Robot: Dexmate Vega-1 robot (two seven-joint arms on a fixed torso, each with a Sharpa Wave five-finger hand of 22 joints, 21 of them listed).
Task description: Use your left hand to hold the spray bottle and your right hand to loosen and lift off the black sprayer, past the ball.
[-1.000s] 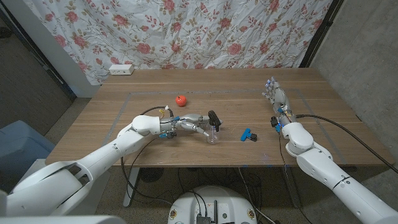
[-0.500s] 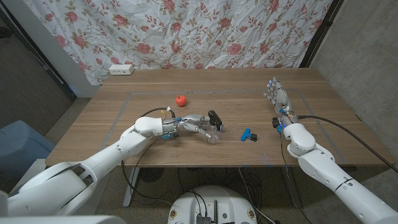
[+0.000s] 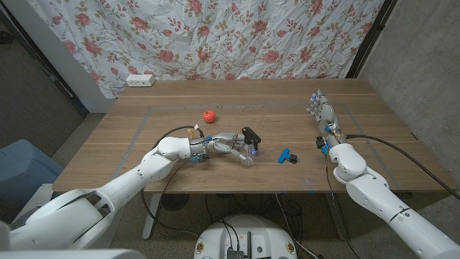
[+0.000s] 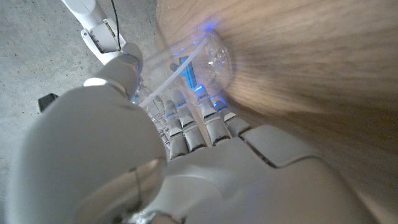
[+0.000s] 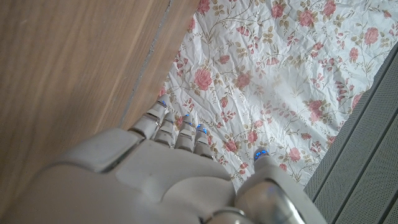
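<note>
The right hand [image 3: 321, 111] has drifted slightly further right — the left fingers have closed in around the bottle.

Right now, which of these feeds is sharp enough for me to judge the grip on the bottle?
Head view: evenly lit and sharp, the left hand around the small clear spray bottle. Left wrist view: close-up and soft, the bottle see-through with blue glints, the wood smeared. Right wrist view: the right hand is soft, the curtain crisp.

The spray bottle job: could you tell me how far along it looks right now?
Done: the left hand holds the clear spray bottle on the table. In hand: nothing more; the right hand is far off, fingers apart, holding nothing. Left: the black sprayer is on the bottle, to be loosened and lifted past the red ball.
</note>
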